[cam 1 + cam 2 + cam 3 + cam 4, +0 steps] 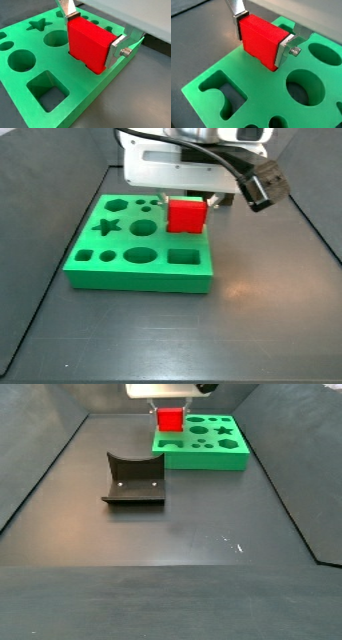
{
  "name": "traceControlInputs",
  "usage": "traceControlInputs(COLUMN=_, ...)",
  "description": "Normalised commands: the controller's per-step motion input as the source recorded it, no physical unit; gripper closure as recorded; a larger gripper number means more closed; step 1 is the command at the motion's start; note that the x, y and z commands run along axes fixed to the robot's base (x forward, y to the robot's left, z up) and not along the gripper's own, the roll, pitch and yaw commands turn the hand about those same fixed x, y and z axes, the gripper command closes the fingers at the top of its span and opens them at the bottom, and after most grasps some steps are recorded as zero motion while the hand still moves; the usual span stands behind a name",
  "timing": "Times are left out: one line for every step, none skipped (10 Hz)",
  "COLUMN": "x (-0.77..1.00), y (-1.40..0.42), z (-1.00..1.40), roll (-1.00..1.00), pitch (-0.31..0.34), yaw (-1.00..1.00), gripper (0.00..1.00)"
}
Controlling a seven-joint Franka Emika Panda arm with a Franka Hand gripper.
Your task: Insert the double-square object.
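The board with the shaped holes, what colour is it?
Bright green board, clearest in a wrist view; the tool holds the red block over it.

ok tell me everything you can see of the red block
The red block looks like smooth bright plastic with a flat top. It stands upright, clamped between the gripper's silver fingers on two opposite sides. Its lower end meets the green board near one edge; its legs are visible.
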Motion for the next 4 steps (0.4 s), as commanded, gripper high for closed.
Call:
traceControlInputs(x=0.23, y=0.03, z=-0.31, roll=0.0, pitch=0.026, yaw=0.02, gripper=1.0)
traceControlInputs(x=0.02, y=0.0, z=-0.1, roll=-0.01, pitch=0.0, yaw=0.0, gripper=1.0)
traceControlInputs(x=0.0, y=0.06, z=0.0, roll=-0.05, pitch=0.0, yaw=0.0, gripper=1.0)
traceControlInputs(x=0.0, y=0.0, z=0.0, roll=0.0, pitch=0.0, yaw=0.0, gripper=1.0)
